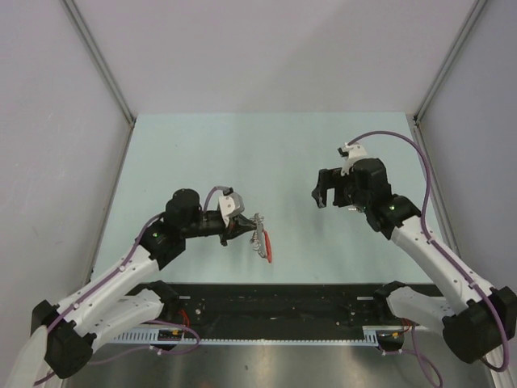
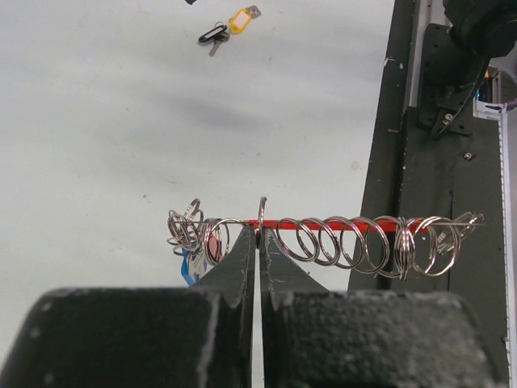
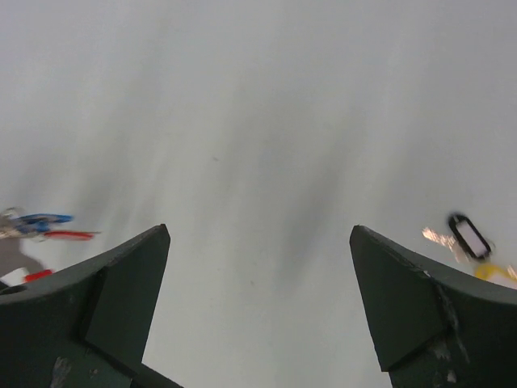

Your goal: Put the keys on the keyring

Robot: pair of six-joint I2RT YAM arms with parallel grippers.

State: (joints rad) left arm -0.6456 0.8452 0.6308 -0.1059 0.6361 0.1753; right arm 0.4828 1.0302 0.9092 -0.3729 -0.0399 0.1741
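My left gripper is shut on one thin metal ring of the keyring, held above the table. The keyring's red piece carries a row of metal rings, and a blue-headed key hangs in the bunch at its left end. The keyring shows in the top view as a red and silver cluster. Two loose keys lie on the table, one yellow-headed and one black-headed. My right gripper hangs open and empty over the table, with those keys just to its right.
The pale green table is bounded by grey walls left, right and behind. A black rail runs along the near edge between the arm bases, and it lies close behind the keyring's right end in the left wrist view.
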